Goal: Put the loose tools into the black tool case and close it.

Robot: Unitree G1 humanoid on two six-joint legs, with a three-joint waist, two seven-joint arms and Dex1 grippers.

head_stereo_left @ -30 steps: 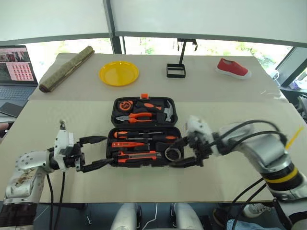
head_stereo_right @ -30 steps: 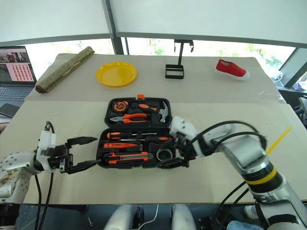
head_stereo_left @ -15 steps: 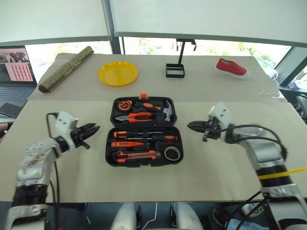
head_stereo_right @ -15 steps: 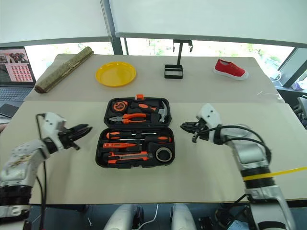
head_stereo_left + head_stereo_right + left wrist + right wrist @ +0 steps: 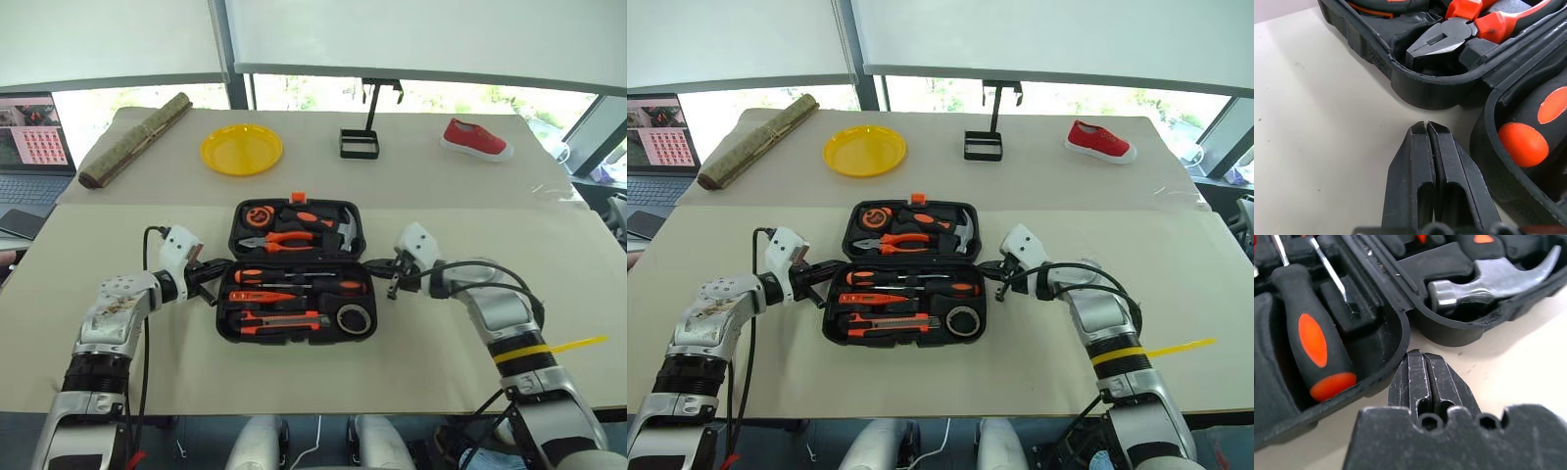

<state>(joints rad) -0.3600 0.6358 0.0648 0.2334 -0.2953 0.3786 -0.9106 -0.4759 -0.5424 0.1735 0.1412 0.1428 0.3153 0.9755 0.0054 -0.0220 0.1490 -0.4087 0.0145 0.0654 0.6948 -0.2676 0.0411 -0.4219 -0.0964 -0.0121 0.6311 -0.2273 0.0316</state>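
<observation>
The black tool case point(image 5: 294, 338) lies open at the table's middle. Its near half holds two screwdrivers point(image 5: 294, 275), a tester pen point(image 5: 260, 296), a utility knife point(image 5: 279, 318) and a tape roll point(image 5: 351, 315). The far half holds pliers point(image 5: 1449, 34) and a hammer point(image 5: 1484, 281). My left gripper point(image 5: 220, 275) is shut and empty, its tip just off the case's left side where the two halves meet. Also shut and empty, my right gripper point(image 5: 377, 266) has its tip at the same seam on the right side, close to the rim point(image 5: 1400, 333).
Along the far side of the table stand a rolled mat point(image 5: 135, 140), a yellow plate point(image 5: 242, 150), a small black wire stand point(image 5: 360, 144) and a red shoe point(image 5: 475, 139). A laptop point(image 5: 34, 132) sits at the far left.
Both grippers were open at the near half's front corners, then shut and drew back from the case. They have now come in to the seam between the halves, one on each side.
</observation>
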